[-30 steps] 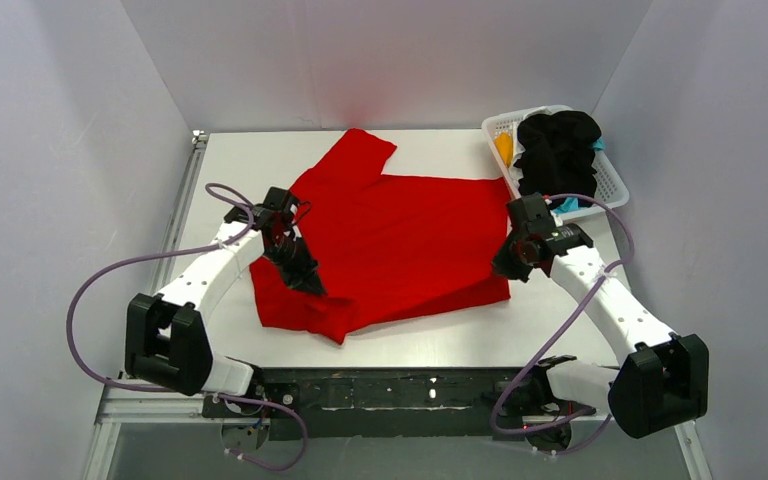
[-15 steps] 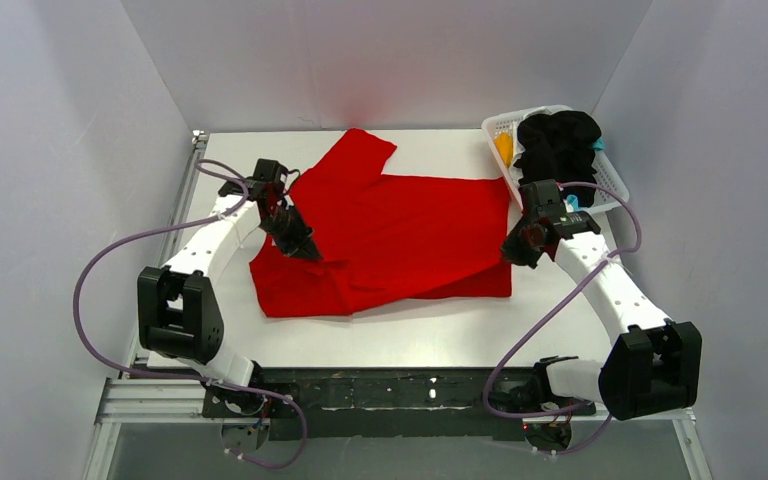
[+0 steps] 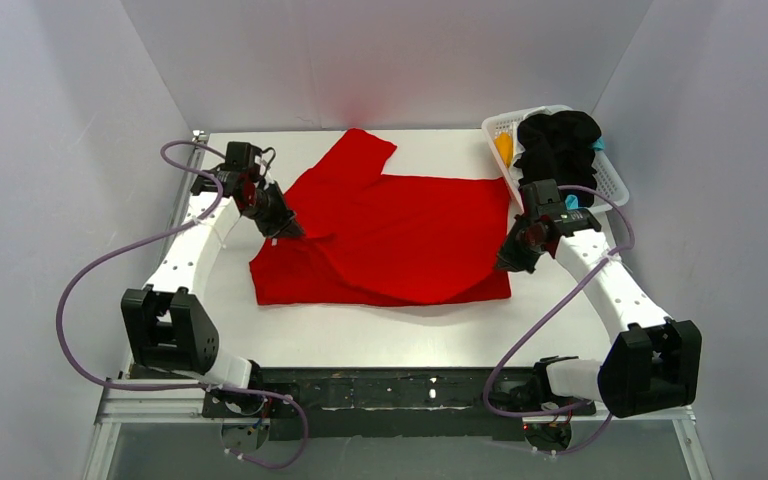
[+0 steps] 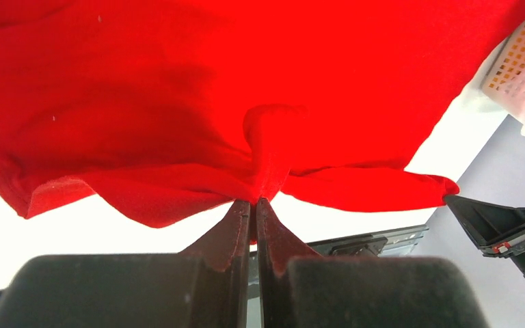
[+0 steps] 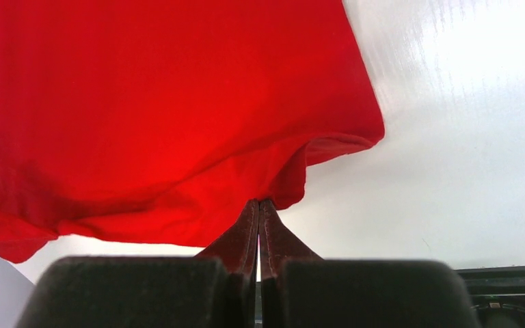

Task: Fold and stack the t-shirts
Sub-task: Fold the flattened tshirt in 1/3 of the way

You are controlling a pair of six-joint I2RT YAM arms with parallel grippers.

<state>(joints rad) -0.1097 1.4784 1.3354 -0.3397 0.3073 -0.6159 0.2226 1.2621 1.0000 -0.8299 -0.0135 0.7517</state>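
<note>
The red t-shirt (image 3: 400, 235) is lying spread across the middle of the white table (image 3: 290, 345), and a loose upper layer is sagging in a curve between the two arms. The left gripper (image 3: 285, 228) is pinching the shirt's left edge, its jaws pressed together on a bunched pleat of red cloth. The right gripper (image 3: 508, 262) is clamping the shirt's near right corner the same way. At the far right, the white basket (image 3: 615, 188) is holding a black t-shirt (image 3: 558, 145), with orange-yellow cloth (image 3: 503, 147) and teal cloth (image 3: 567, 205) peeking out beside it.
</note>
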